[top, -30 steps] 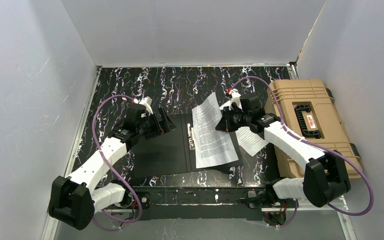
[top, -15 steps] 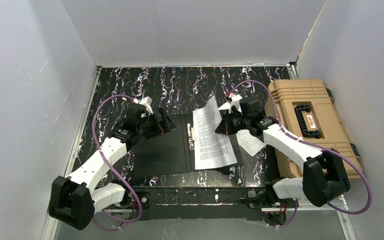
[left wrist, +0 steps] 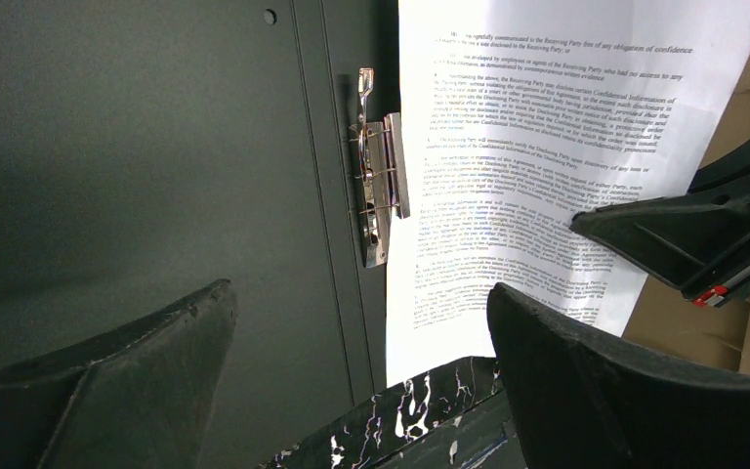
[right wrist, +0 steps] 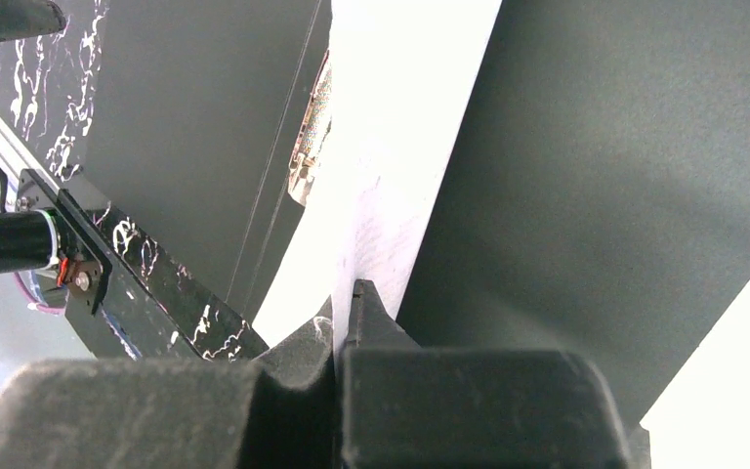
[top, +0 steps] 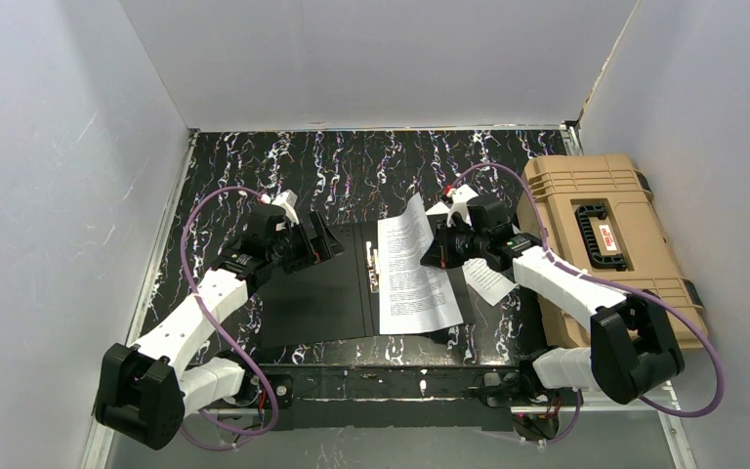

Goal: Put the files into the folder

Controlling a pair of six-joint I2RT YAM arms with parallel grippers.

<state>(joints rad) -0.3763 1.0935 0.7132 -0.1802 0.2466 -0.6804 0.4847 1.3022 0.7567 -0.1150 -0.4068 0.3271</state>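
The folder [top: 312, 293] lies open on the table, black inside up, with its metal clip [top: 373, 266] at the spine. My right gripper [top: 438, 250] is shut on the right edge of one printed white sheet [top: 415, 274] and holds it tilted over the folder's right half. In the right wrist view the fingertips [right wrist: 359, 298] pinch that sheet [right wrist: 391, 147] above the folder [right wrist: 625, 166]. A second sheet [top: 491, 280] lies under the right arm. My left gripper [top: 328, 240] is open and empty over the folder's left half; its view shows the clip [left wrist: 381, 191] and the sheet [left wrist: 537, 166].
A bulky tan plastic case [top: 635, 195] with a black handle stands along the right wall. White walls enclose the black marbled table [top: 352, 161] on three sides. The arms' base rail [top: 381, 381] runs along the near edge.
My right gripper has moved slightly left and toward the near edge with the sheet, which now lies lower over the folder's right half. The left arm has not moved.
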